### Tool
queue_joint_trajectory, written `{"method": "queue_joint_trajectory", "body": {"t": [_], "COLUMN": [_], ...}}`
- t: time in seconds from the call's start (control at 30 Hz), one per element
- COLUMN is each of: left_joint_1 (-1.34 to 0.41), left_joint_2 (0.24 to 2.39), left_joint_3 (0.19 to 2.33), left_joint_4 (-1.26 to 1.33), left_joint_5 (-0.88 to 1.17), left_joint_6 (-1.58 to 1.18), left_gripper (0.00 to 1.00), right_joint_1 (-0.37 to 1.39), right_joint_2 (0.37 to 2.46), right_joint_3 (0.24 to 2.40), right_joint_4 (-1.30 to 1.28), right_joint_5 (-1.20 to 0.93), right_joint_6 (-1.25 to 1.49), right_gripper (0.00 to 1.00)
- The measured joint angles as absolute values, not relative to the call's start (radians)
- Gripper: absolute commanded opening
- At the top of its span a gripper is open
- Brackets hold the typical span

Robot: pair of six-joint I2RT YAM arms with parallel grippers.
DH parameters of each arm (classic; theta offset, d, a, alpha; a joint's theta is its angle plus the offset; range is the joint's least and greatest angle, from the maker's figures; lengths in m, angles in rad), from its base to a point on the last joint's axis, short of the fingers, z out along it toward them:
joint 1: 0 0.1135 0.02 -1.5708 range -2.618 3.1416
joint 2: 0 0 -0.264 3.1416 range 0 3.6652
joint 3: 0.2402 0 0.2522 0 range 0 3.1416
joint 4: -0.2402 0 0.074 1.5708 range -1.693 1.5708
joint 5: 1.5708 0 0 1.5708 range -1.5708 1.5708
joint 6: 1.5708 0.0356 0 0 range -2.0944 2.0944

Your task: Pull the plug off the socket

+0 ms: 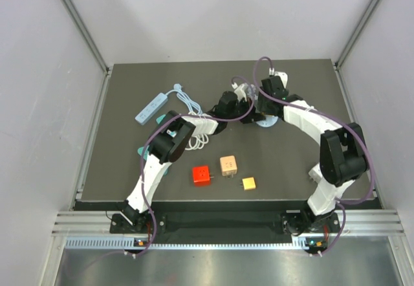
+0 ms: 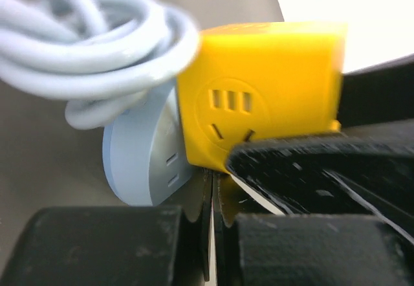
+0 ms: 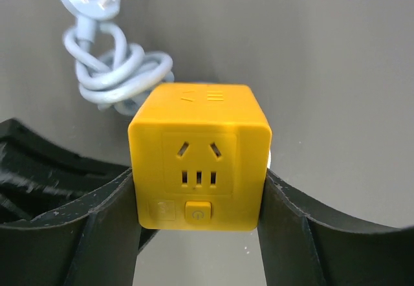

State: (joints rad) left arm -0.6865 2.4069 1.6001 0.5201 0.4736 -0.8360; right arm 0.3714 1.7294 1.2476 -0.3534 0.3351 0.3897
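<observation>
While the right gripper (image 3: pixel 199 198) pinches the yellow cube plug (image 3: pixel 199 163) between its fingers, we see the pale blue round socket (image 2: pixel 139 163) seated against the cube's side. Our left gripper (image 2: pixel 212 218) has its fingers pressed together just below that socket, with the white cable (image 2: pixel 97 46) coiled alongside.

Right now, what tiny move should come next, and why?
Probably the left gripper should open and take the pale blue round socket: it is shut just below it, seemingly gripping nothing, while the socket sits against the yellow plug cube held by the right gripper.
</observation>
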Motion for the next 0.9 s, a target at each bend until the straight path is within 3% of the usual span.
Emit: {"method": "queue_joint_trajectory", "body": {"t": [0.3,0.5,0.6,0.63,0.73,0.8,0.9], "left_joint_1": [-0.704,-0.680,-0.664,-0.655,-0.629,-0.599,-0.555], "left_joint_2": [2.423,2.403,2.369,2.354,2.326,2.313,2.303], "left_joint_3": [1.591,1.473,1.385,1.349,1.300,1.274,1.239], "left_joint_4": [0.439,0.588,0.662,0.688,0.744,0.787,0.898], "left_joint_5": [0.463,0.463,0.484,0.497,0.542,0.582,0.629], "left_joint_6": [-0.808,-0.813,-0.813,-0.815,-0.824,-0.835,-0.877], "left_gripper": [0.00,0.00,0.15,0.34,0.48,0.73,0.87], "right_joint_1": [0.422,0.422,0.412,0.406,0.384,0.357,0.316], "right_joint_2": [1.632,1.597,1.596,1.596,1.588,1.576,1.570], "right_joint_3": [1.171,1.179,1.180,1.178,1.164,1.138,1.111], "right_joint_4": [-0.308,-0.324,-0.324,-0.324,-0.321,-0.319,-0.323], "right_joint_5": [0.381,0.379,0.368,0.361,0.330,0.294,0.238], "right_joint_6": [0.393,0.368,0.346,0.338,0.321,0.314,0.308], "right_gripper": [0.00,0.00,0.00,0.00,0.00,0.00,0.00]}}
